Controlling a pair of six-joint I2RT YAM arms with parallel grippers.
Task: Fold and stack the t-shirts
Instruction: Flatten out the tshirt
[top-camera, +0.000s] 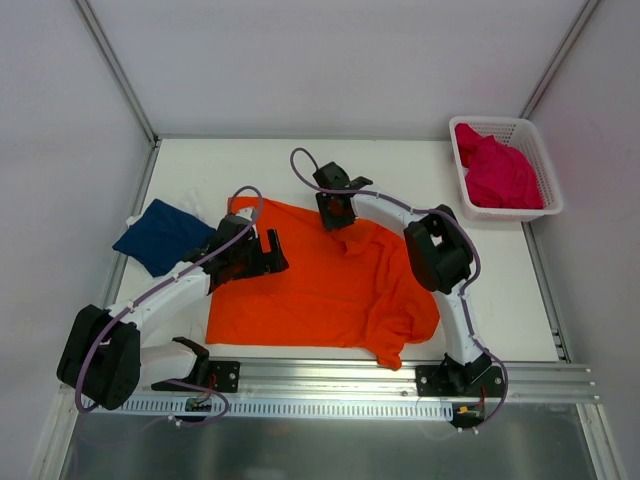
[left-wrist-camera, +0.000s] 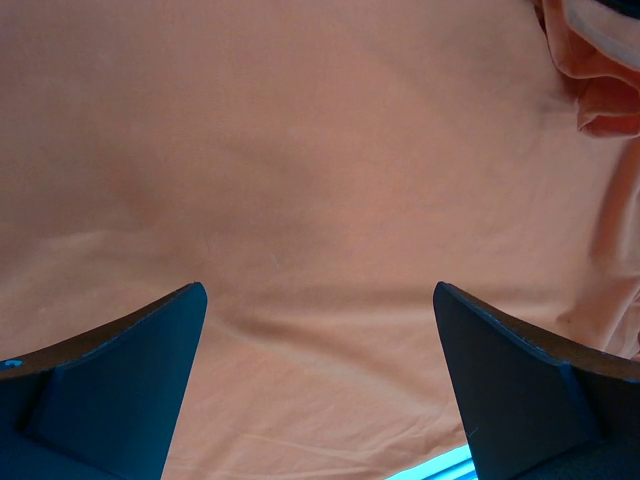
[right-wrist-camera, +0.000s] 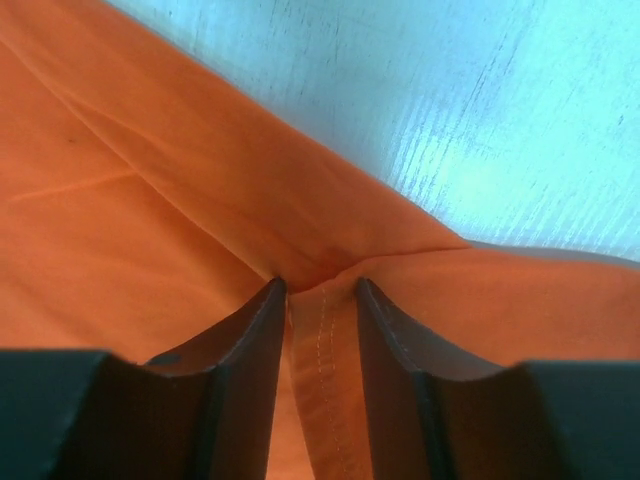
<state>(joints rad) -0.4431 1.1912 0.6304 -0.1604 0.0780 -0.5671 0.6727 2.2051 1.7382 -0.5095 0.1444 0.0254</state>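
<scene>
Right tool (right-wrist-camera: 320, 287) pinching a hemmed fold of the orange t-shirt (top-camera: 320, 285), spread mid-surface (top-camera: 400, 165) | left tool (left-wrist-camera: 320, 292) wide, holding nothing, over same shirt | risk, I judge: thin pinch slips, cloth bunches | navy t-shirt (top-camera: 160, 236) far left, magenta t-shirt (top-camera: 497, 172) in basket (top-camera: 549, 196); right arm overhangs cloth.

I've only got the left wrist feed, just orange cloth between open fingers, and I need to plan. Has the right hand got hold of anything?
Observer: Yes, the right hand pinches a seamed fold of the orange t-shirt at its far edge.
Operator: Where's the navy one?
Observer: The navy t-shirt lies at the table's left edge.
Operator: And the pink?
Observer: The pink t-shirt is bunched in the white basket, far right corner.
</scene>
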